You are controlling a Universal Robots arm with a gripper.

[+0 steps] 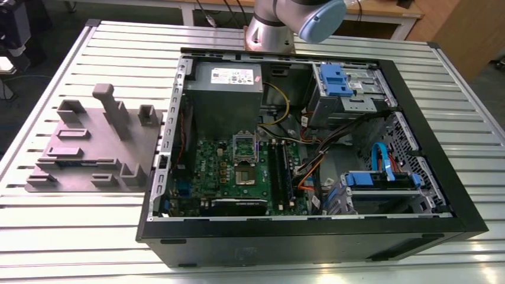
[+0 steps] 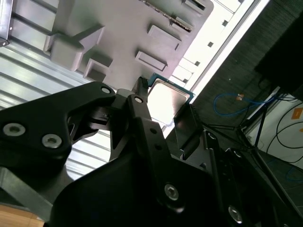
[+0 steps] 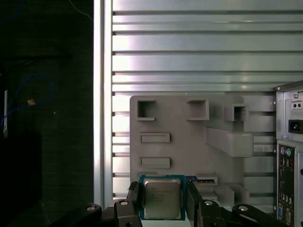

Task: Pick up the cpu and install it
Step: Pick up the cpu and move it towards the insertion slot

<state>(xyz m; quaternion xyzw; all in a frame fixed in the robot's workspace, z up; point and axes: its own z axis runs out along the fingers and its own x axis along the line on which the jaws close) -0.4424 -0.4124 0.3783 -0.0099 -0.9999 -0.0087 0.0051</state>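
Note:
The cpu (image 3: 162,197), a small square silver chip with a green edge, sits between the two black fingers of my gripper (image 3: 163,208), which is shut on it. In the second wrist view the cpu (image 2: 166,96) catches bright light at the tips of the gripper (image 2: 164,108). The chip hangs high over the grey fixture (image 3: 189,142). In the exterior view, the motherboard (image 1: 229,177) lies inside the open computer case (image 1: 316,236), with its dark square socket (image 1: 246,176) uncovered.
The grey fixture (image 1: 94,148) with raised blocks stands on the slatted metal table (image 1: 79,236) at the exterior view's left of the case. Long black memory sticks (image 1: 278,171), cables and blue drive brackets (image 1: 382,180) crowd the case. The arm's base (image 1: 272,29) rises behind it.

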